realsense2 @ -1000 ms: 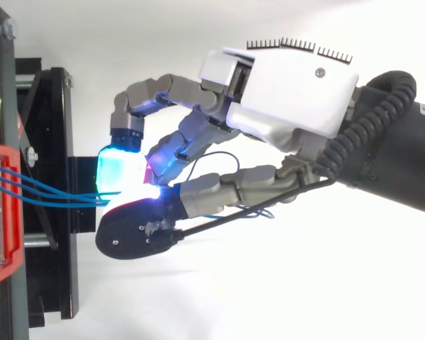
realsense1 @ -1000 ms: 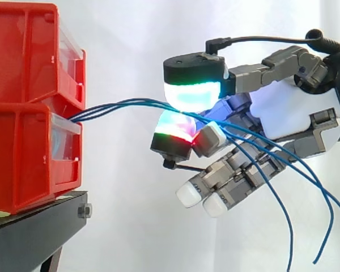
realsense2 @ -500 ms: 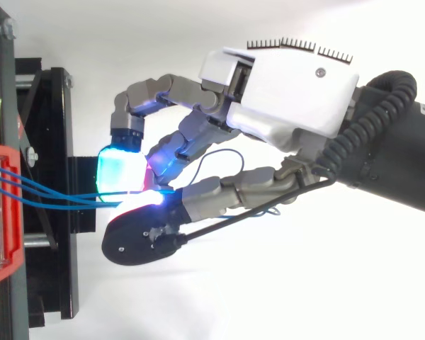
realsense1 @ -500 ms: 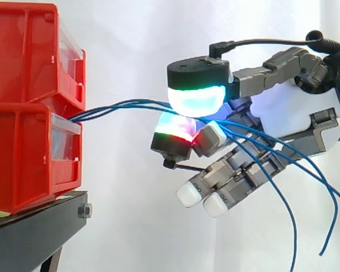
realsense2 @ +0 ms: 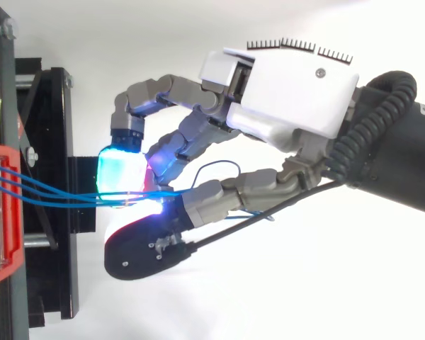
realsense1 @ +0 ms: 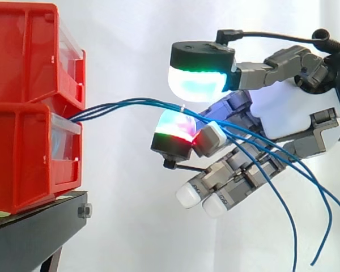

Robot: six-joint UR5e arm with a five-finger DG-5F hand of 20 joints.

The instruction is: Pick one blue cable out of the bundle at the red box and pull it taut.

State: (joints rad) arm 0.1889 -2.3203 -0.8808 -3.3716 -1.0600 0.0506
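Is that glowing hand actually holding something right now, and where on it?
Nothing is pinched: the blue cables lie mid-length across a finger pad of the hand, with the thumb pad apart above them.

Gap btw red bins at stand's right edge & hand: blue cables cross it; free room above & below them.

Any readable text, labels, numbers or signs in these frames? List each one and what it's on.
None readable.
Red boxes: no print seen.
Hand: no lettering on its white shell.
Arm: small mark at the top view's right edge, too small to read.
Stand: small red mark near the boxes, too small to read.
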